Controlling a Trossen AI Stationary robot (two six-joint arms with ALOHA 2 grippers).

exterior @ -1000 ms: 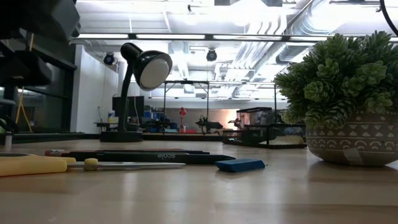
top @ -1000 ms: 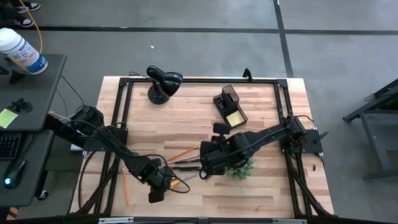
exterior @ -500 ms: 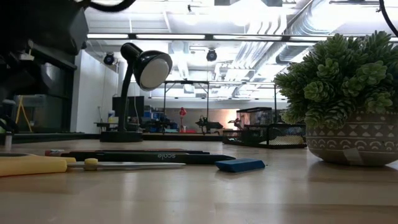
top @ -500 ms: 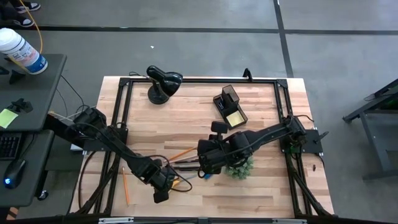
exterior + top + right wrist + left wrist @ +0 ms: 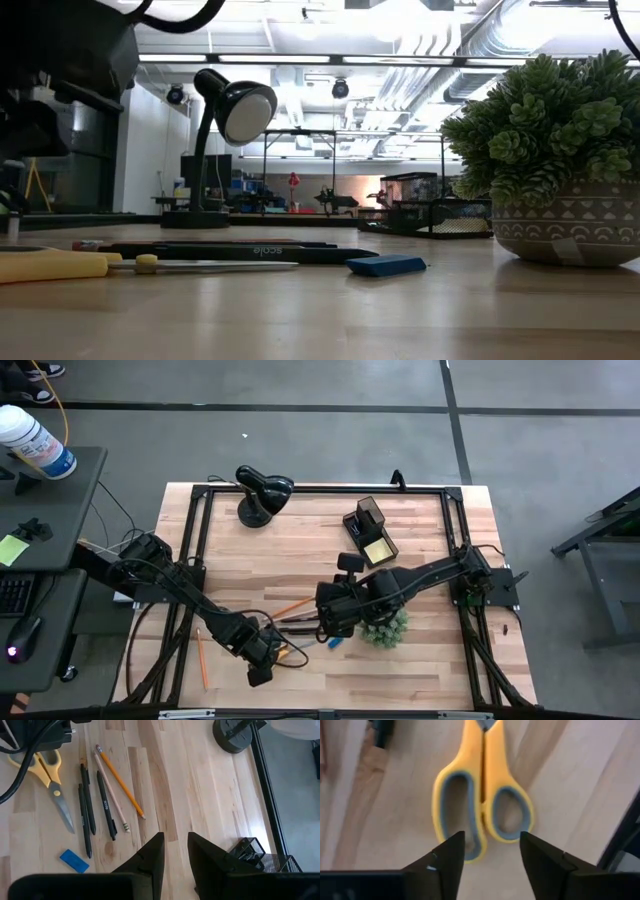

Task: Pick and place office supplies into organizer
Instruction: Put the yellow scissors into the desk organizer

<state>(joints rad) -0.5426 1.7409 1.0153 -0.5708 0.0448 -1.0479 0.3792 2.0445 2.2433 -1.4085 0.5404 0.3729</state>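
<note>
The yellow-handled scissors (image 5: 482, 805) lie flat on the table near its front left. My left gripper (image 5: 491, 845) points down over the free ends of their two handle loops, open, one finger on each outer side; I cannot tell whether it touches them. Beside the scissors (image 5: 287, 653) lie black pens (image 5: 87, 815), pencils (image 5: 120, 782) and a small blue item (image 5: 75, 861). My right gripper (image 5: 175, 842) hangs above mid-table, open by a narrow gap with nothing in it. The black organizer (image 5: 368, 528) stands at the far middle with a yellow sticky-note pad (image 5: 378, 550) in its tray.
A potted green plant (image 5: 385, 628) stands just right of the supplies, under my right arm. A black desk lamp (image 5: 262, 495) is at the far left. One more pencil (image 5: 200, 657) lies at the table's left edge. Bare wood lies between the supplies and the organizer.
My left gripper has rolled a little about its own pointing line above the scissors' handles. The scissors and the other supplies lie as before.
</note>
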